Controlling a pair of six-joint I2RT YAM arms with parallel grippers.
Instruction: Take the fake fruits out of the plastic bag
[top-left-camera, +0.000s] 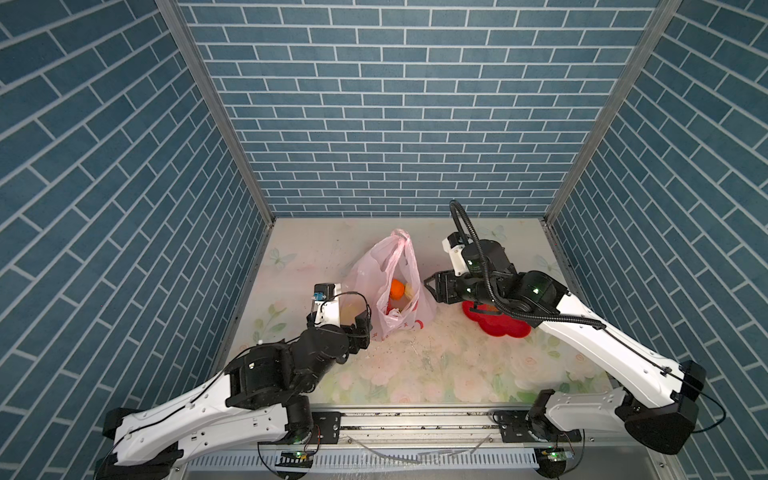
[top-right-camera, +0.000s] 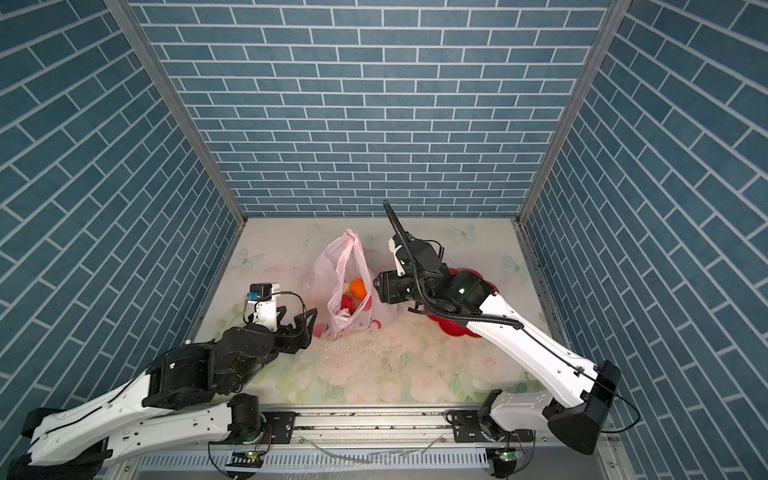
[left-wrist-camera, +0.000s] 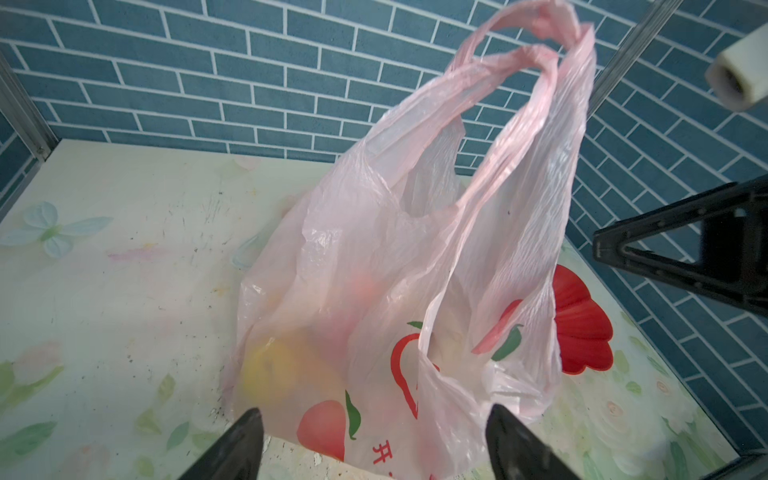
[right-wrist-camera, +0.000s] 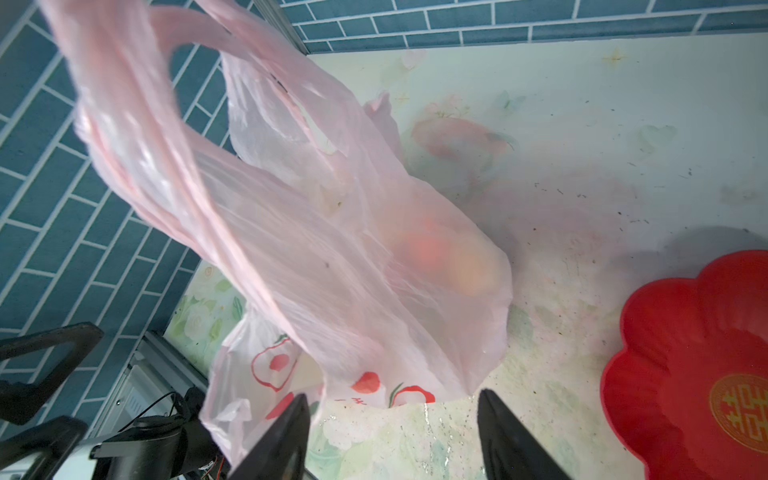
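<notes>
Centrally, plastic bag (top-left-camera: 366, 276) — upright, between both open jaws

Red plate (top-left-camera: 505, 331); floral table (top-left-camera: 436, 374); blue-brick walls (top-left-camera: 395, 104)

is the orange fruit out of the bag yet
No, in both top views the orange fruit sits inside the open mouth of the pink bag.
</notes>
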